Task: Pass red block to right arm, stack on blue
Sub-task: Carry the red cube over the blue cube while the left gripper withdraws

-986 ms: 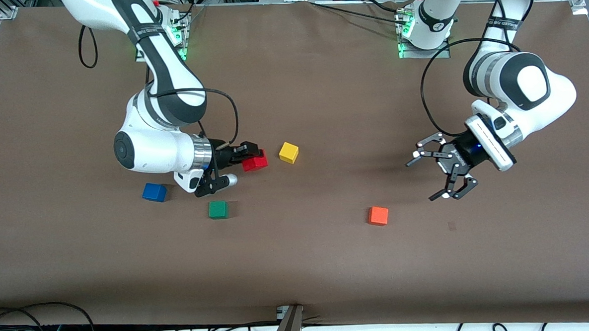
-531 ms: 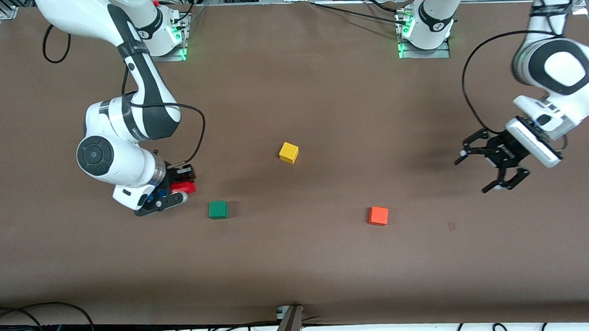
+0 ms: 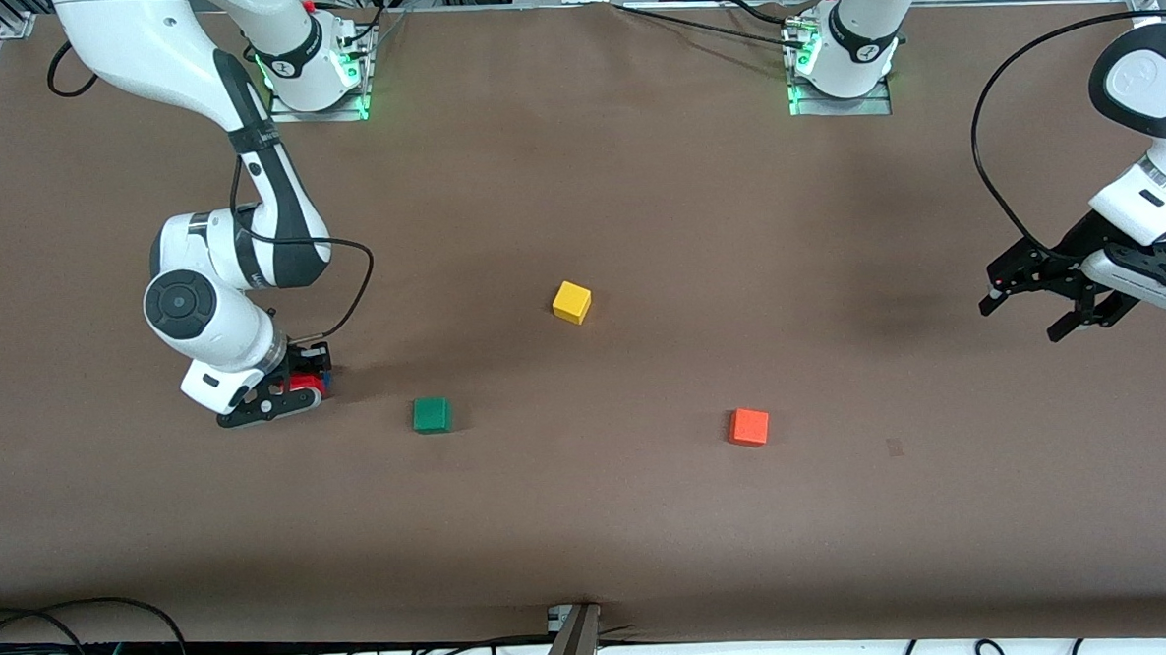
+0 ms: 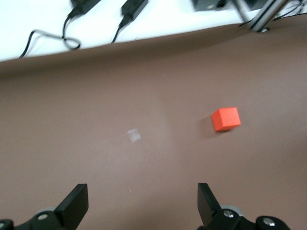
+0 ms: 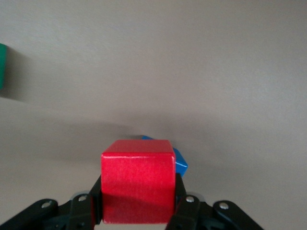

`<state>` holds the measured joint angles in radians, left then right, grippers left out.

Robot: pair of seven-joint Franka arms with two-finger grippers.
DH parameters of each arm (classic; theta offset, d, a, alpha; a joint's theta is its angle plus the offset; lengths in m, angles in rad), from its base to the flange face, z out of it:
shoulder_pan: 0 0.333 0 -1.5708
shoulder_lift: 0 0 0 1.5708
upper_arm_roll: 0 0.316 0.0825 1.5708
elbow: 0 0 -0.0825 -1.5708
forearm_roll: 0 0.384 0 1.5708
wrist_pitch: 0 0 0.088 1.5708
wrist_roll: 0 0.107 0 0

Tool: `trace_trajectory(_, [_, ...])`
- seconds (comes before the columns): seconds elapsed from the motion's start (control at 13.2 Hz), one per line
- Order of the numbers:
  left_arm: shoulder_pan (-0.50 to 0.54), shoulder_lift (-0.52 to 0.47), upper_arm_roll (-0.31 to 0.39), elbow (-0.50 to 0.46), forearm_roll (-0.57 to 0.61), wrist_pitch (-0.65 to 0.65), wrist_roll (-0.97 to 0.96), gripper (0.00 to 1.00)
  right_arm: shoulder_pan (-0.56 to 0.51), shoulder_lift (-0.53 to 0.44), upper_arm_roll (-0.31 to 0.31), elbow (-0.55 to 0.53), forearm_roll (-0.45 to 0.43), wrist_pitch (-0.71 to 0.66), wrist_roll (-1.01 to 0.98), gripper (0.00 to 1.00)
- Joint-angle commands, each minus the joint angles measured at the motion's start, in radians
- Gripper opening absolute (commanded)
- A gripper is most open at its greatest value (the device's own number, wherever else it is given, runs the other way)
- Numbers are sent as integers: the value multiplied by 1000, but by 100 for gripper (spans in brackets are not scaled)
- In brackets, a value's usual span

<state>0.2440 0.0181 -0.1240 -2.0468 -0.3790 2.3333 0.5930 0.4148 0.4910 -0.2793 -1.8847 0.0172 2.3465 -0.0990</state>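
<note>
A green cube [image 3: 431, 414], a yellow cube [image 3: 572, 301] and an orange cube [image 3: 749, 427] lie well apart on the flat brown table cover [image 3: 651, 521], each a small, smooth, sharp-edged block. The green one is the nearest of them to the right gripper [image 3: 300, 377], toward the left arm's end of the table from it, with bare cover between them.

The right gripper, slim and black, is clenched on the red block [image 5: 137, 180], a matte cube pinched on two opposite faces. Directly under it sits the blue cube [image 5: 178, 162], only a corner and edge showing past the red block; whether the two touch cannot be told.

The left gripper [image 3: 1064, 292], a black multi-link claw, hangs spread and empty over the left arm's end of the table, the orange cube lying well apart from it.
</note>
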Motion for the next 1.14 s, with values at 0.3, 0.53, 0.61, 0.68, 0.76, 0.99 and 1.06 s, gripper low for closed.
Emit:
trace_trajectory(0.3, [-15, -24, -5, 261, 327, -521, -582, 100, -5, -78, -11, -92, -3, 17, 10, 10])
trace_trajectory(0.53, [-25, -26, 1, 313, 380, -647, -651, 100, -18, -78, -11, -103, 64, 17, 10, 10])
trace_trajectory(0.61, [-34, -24, -2, 335, 406, -682, -688, 100, -19, -74, -11, -102, 81, 17, 5, 10])
trace_trajectory(0.68, [-35, -24, -3, 352, 408, -721, -726, 100, -33, -71, -11, -102, 89, 19, 4, 10])
trace_trajectory(0.76, [-37, -24, -6, 362, 410, -738, -752, 100, -36, -72, -11, -103, 89, 19, 4, 10])
trace_trajectory(0.99, [-58, -26, -5, 370, 408, -769, -806, 100, -48, -69, -11, -97, 96, 33, 4, 10])
trace_trajectory(1.06, [-72, -24, 0, 382, 408, -782, -812, 100, -48, -68, -9, -99, 122, 33, 5, 10])
